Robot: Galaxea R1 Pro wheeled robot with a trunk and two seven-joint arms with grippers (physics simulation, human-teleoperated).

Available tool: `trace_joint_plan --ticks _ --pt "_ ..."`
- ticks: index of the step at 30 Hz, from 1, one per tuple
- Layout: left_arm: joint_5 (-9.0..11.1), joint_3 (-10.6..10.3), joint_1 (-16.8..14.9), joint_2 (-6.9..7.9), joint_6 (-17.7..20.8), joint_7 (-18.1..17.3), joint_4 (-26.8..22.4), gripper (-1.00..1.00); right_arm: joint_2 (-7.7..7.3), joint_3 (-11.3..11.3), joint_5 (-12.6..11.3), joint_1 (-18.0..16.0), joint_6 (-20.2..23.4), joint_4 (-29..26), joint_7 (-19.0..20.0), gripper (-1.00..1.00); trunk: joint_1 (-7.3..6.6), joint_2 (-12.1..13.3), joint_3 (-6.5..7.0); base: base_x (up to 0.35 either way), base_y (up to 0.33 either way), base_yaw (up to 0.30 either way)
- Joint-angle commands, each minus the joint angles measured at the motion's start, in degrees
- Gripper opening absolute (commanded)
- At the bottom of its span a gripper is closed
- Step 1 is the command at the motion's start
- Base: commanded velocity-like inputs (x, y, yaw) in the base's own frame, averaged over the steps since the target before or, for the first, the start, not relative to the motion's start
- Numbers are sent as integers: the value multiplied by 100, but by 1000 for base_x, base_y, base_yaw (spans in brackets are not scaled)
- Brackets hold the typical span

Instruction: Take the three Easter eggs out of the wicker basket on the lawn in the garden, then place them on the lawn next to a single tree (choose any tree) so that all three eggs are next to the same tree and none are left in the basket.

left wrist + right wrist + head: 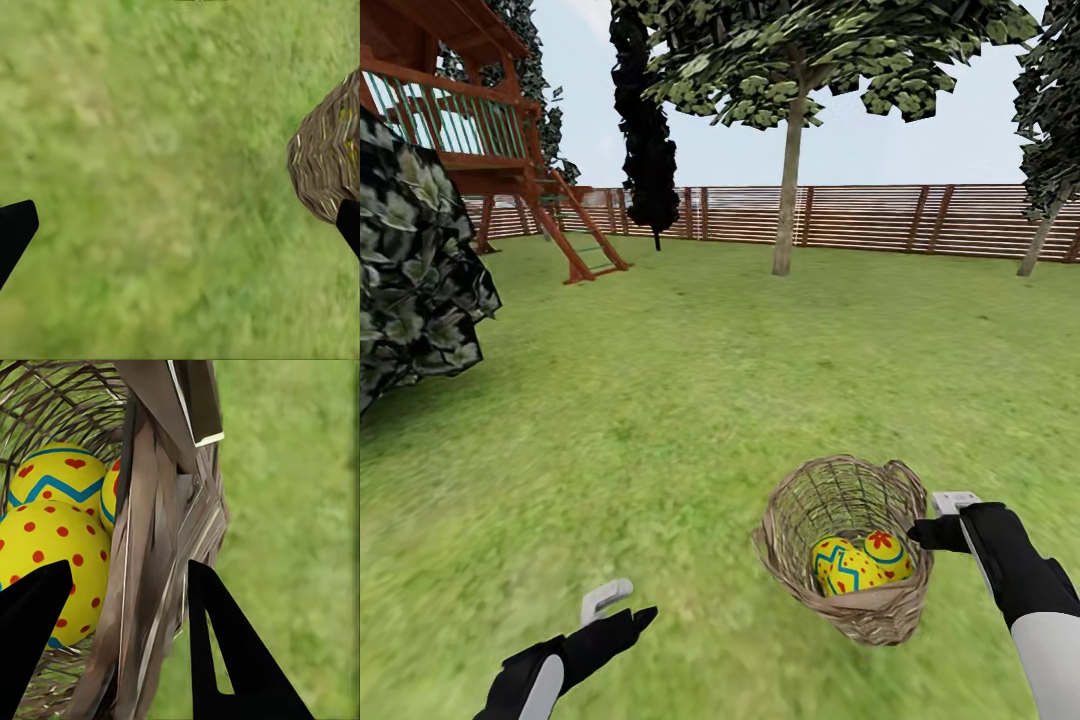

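The wicker basket [797,512] leans over just above the lawn [690,380] at the lower right of the head view. My right gripper [932,531] is shut on its rim. Yellow Easter eggs [852,570] with blue zigzags and red marks lie inside it. In the right wrist view three eggs [46,547] rest behind the woven rim [150,547], and one black finger [30,622] stands on each side of that rim. My left gripper [616,606] hovers open over bare grass, left of the basket [326,161]. A pale-trunked tree [790,190] stands far ahead.
A wooden playset [480,120] with a ladder rises at the far left, and a dark leafy bush [410,270] is close on the left. A black cypress [650,130] and a slatted fence [880,215] line the back. Another trunk [1040,240] leans at the far right.
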Motion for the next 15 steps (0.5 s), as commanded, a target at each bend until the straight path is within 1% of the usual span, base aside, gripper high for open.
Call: trace_joint_plan --ticks 1,15 --pt "-2 16 -3 -7 33 -27 2 100 1 -9 25 -5 15 -6 53 -100 2 -3 -5 284 -227 0" --pt "3 2 -3 -7 26 -34 9 100 2 -6 25 -5 15 -5 53 -100 2 -3 -5 283 -228 0"
